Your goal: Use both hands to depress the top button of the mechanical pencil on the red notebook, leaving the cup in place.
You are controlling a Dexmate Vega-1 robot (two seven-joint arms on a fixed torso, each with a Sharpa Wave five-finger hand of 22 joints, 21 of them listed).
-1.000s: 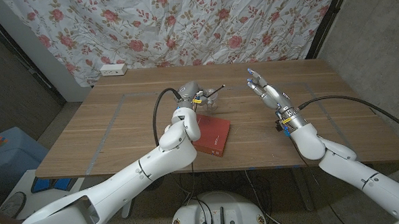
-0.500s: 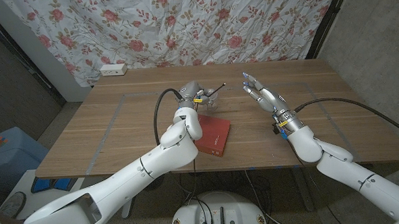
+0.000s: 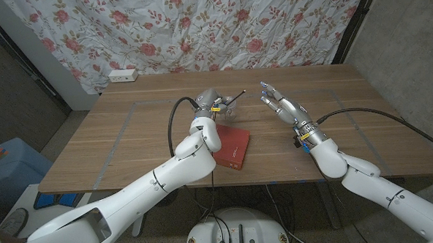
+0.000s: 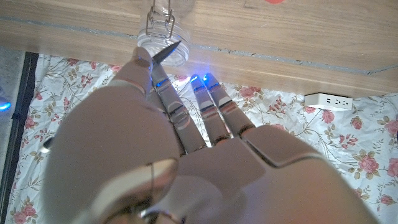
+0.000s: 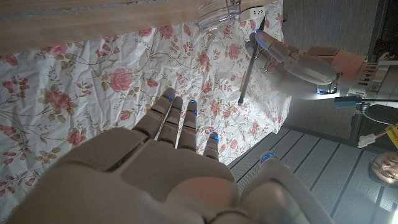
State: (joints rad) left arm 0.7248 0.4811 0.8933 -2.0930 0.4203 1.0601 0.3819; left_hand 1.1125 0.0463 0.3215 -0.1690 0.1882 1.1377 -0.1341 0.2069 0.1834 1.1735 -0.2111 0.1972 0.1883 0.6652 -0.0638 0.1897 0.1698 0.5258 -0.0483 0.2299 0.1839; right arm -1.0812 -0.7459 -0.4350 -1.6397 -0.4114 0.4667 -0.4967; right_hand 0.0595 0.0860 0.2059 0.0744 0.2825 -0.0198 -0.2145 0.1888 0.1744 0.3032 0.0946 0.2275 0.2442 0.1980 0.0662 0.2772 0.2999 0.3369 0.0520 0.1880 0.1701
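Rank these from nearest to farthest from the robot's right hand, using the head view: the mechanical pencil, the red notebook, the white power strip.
1. mechanical pencil: held up by the left hand, just across from the right hand.
2. red notebook: on the table's near side.
3. white power strip: far left corner.

No legible text or labels anywhere.

High head view over table (image 3: 129, 140); inverted close wrist views.

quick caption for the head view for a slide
Left robot hand holds the mechanical pencil above the red notebook while the open right robot hand reaches toward its tip.
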